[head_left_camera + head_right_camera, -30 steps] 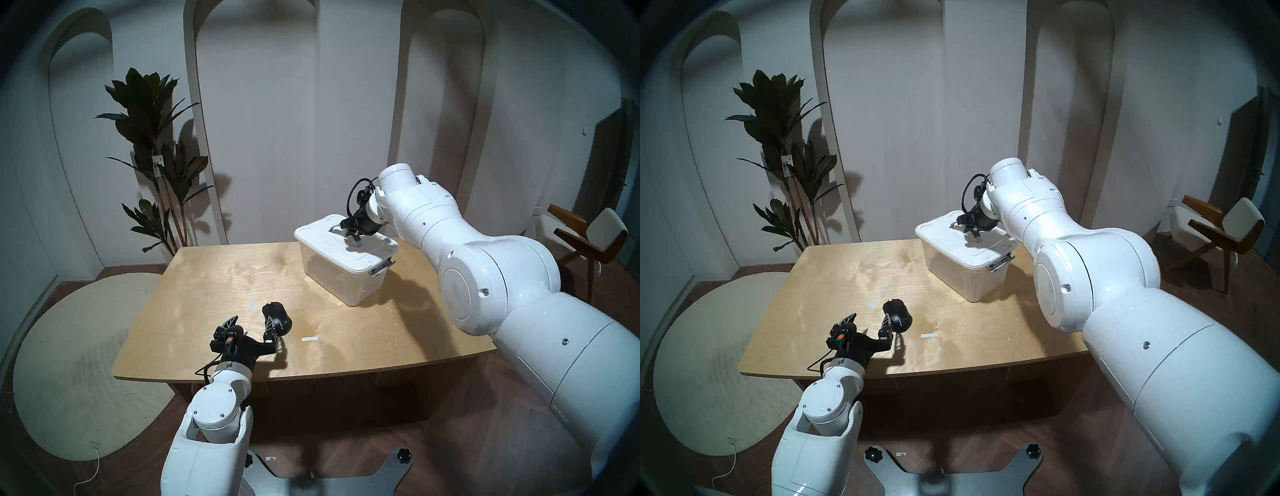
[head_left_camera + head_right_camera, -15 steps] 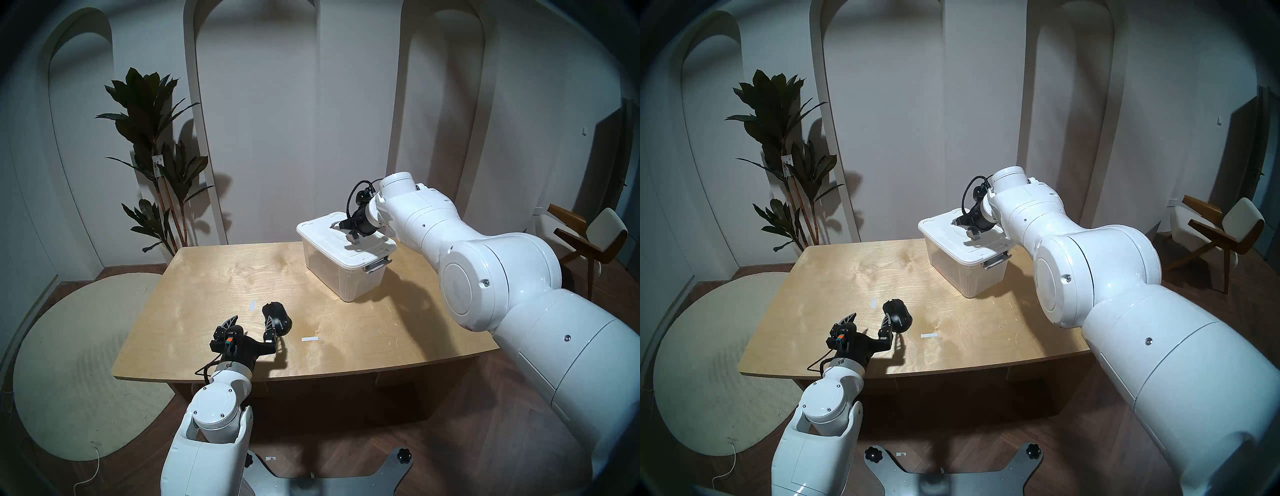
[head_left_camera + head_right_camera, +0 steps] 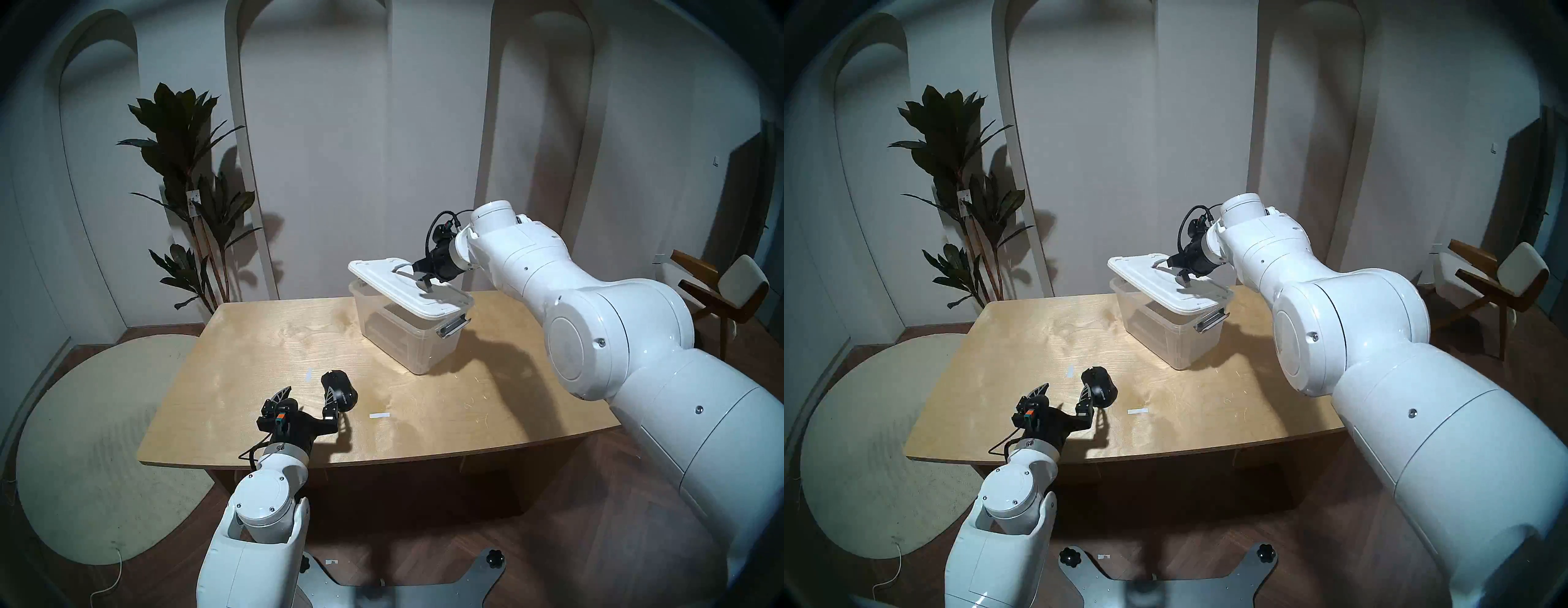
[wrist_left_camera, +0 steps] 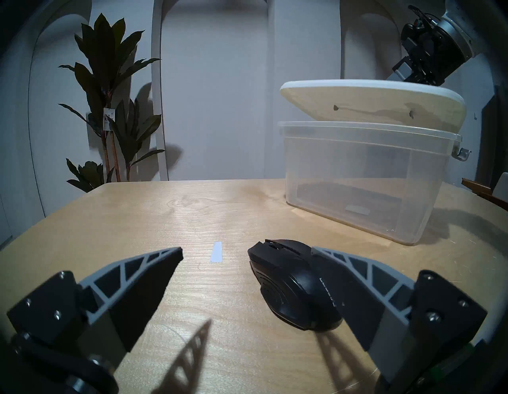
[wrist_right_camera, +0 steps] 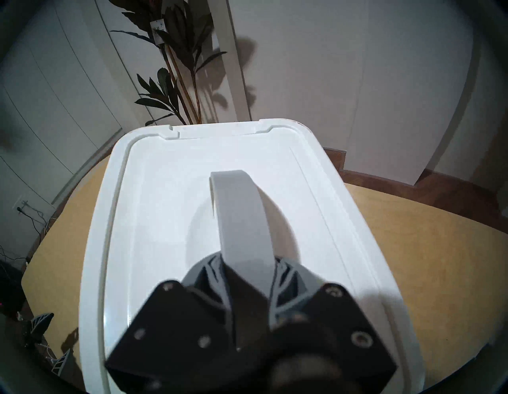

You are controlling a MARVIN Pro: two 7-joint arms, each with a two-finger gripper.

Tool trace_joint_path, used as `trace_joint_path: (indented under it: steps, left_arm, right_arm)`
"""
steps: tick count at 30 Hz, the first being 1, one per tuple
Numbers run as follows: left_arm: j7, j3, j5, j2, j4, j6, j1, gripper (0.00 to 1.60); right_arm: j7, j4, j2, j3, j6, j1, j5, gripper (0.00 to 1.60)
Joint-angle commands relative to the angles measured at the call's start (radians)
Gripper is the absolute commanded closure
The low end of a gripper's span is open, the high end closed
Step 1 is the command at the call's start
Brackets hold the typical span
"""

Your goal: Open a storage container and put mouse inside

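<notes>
Where the pale wooden table (image 3: 263, 339) meets its near edge, the left arm reaches forward low over the top, wrist roughly level, fingers pointing away from the robot. Left gripper (image 4: 246, 254) is spread wide and grips nothing. Its right finger (image 4: 354, 278) hovers above the small black oval computer mouse (image 4: 291, 283), which rests flat on the table inside the span; the left finger (image 4: 143, 275) stands well clear of it. Pale lettering shows on the mouse's side next to that right finger. A short white tape strip (image 4: 216, 252) lies on the table just beyond the fingertips; a second strip (image 3: 379, 416) lies to the right of the mouse.

Farther back, on the right rear part of the table, stands the rectangular translucent clear plastic storage container (image 3: 399, 339). Its interior looks empty apart from a dark patch at the bottom. The white lid (image 3: 382, 280) is tilted: the left end is raised off the rim with a visible gap, the right end sits low near the grey side latch clip (image 3: 454, 327).

Right arm extends from the right side, elbow high, wrist angled down onto the lid. Right gripper (image 5: 248, 271) is clamped narrow around the grey arched handle (image 5: 242, 214) on the lid's top.
</notes>
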Motion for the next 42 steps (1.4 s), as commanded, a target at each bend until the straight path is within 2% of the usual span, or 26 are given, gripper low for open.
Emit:
trace_joint_path:
  steps: [1, 3, 9, 16, 17, 21, 31, 37, 42]
  left_arm:
    - [0.0, 0.0, 0.0, 0.0, -0.019, -0.005, -0.007, 0.0]
    - [0.0, 0.0, 0.0, 0.0, -0.019, -0.005, -0.007, 0.0]
    - [0.0, 0.0, 0.0, 0.0, -0.017, -0.005, -0.008, 0.0]
    - [0.0, 0.0, 0.0, 0.0, -0.013, -0.005, -0.009, 0.0]
    - [0.0, 0.0, 0.0, 0.0, -0.012, -0.005, -0.009, 0.0]
    - [0.0, 0.0, 0.0, 0.0, -0.011, -0.005, -0.009, 0.0]
    - [0.0, 0.0, 0.0, 0.0, -0.011, -0.005, -0.01, 0.0]
    - [0.0, 0.0, 0.0, 0.0, -0.014, -0.006, -0.009, 0.0]
    - [0.0, 0.0, 0.0, 0.0, -0.016, -0.006, -0.008, 0.0]
  right_arm:
    - [-0.008, -0.09, 0.048, -0.001, -0.029, 0.043, -0.008, 1.6]
    - [0.018, -0.11, 0.058, 0.001, -0.025, 0.044, -0.001, 1.6]
    - [0.004, -0.168, 0.112, 0.012, -0.035, 0.037, -0.001, 1.6]
    - [-0.016, -0.204, 0.218, 0.058, -0.021, 0.012, -0.001, 1.6]
    - [-0.026, -0.201, 0.208, 0.075, -0.02, 0.012, -0.008, 1.6]
    - [-0.042, -0.204, 0.26, 0.104, -0.008, -0.015, -0.01, 1.6]
    - [-0.074, -0.208, 0.376, 0.154, 0.024, -0.136, -0.018, 1.6]
    - [-0.057, -0.235, 0.395, 0.187, 0.026, -0.222, -0.001, 1.6]
    - [-0.055, -0.29, 0.383, 0.193, -0.003, -0.302, 0.002, 1.6]
